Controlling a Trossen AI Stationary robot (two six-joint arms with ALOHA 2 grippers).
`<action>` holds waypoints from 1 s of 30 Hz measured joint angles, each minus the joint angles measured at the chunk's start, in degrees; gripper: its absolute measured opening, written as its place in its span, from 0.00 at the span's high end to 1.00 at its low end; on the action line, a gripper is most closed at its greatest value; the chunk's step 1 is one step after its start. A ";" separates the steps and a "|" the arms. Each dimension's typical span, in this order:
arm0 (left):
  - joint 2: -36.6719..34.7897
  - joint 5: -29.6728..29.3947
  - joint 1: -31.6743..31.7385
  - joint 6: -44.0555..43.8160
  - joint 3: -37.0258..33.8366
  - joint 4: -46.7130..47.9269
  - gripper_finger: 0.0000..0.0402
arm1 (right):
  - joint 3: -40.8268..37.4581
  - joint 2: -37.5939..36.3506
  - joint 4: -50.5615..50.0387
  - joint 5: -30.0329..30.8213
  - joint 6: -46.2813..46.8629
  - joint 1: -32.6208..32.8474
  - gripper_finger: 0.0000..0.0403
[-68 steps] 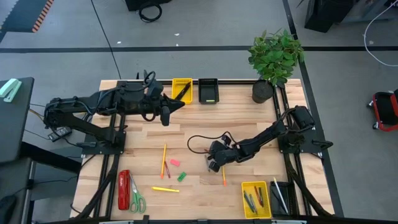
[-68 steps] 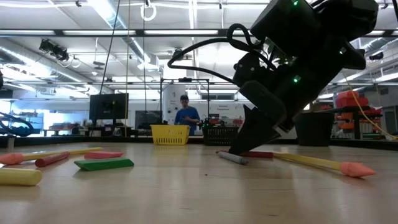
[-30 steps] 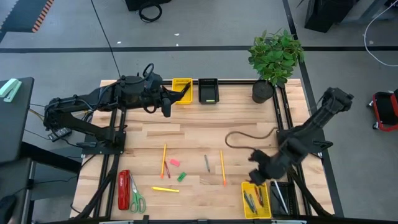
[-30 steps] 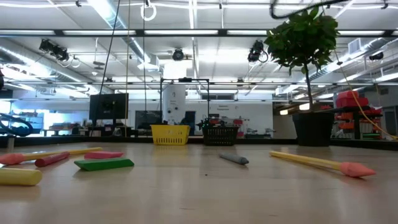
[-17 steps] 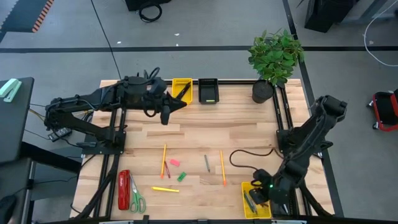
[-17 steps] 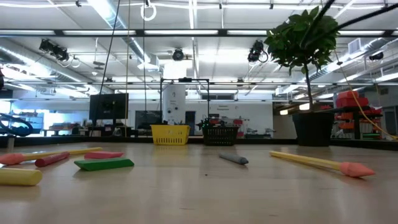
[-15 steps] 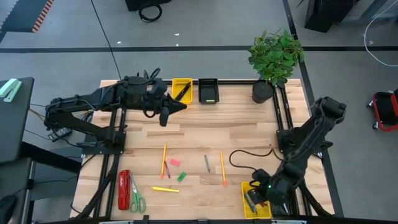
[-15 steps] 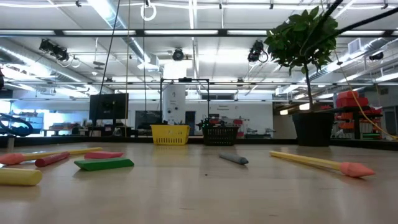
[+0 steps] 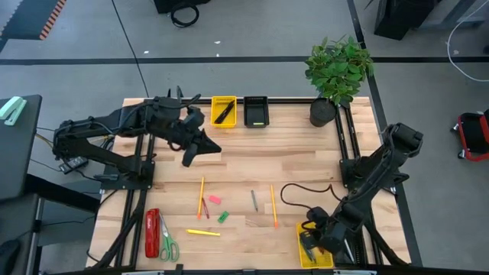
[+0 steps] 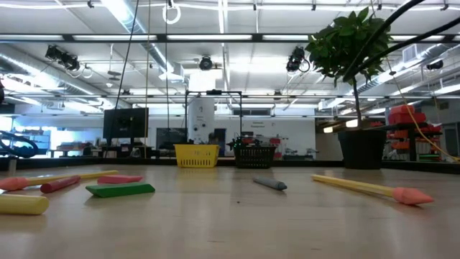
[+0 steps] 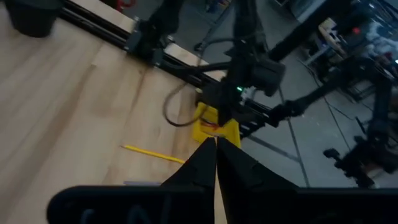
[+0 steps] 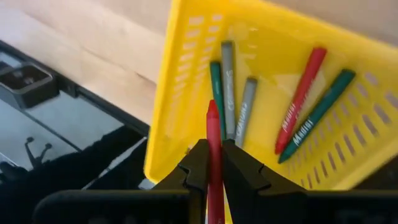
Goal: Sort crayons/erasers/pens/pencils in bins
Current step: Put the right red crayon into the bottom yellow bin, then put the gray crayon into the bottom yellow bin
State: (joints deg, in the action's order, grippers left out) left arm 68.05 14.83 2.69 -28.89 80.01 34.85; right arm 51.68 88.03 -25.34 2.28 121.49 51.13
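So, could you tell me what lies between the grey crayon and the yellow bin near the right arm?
In the high view, only an orange pencil lies between the grey crayon and the yellow bin; otherwise wood, with the right arm's cable looping over it.

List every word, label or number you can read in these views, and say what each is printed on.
Red crayon in the yellow bin: a pale label runs along it, too blurred to read for certain.
Green crayon beside it: the same kind of label, also unreadable.
Grey crayons: faint print, unreadable.
Nothing else carries readable text.

overhead looks straight down; low looks level across the table (image 10: 230, 223); wrists close.
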 joint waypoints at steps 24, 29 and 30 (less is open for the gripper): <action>0.13 2.71 -0.45 -0.55 0.00 1.27 0.96 | 0.02 -0.03 2.13 -5.01 -0.76 -1.98 0.85; 0.17 -1.23 -0.38 -0.75 0.00 0.45 0.97 | 0.02 -0.07 2.19 -5.09 -0.76 -1.33 0.75; 0.17 -1.46 -0.38 -0.87 0.00 0.35 0.97 | 0.02 -0.07 2.17 -5.06 -0.79 -1.33 0.73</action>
State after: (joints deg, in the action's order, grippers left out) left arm 68.23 13.36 2.31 -29.77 80.01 35.20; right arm 51.70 87.96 -23.17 -2.77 120.70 49.80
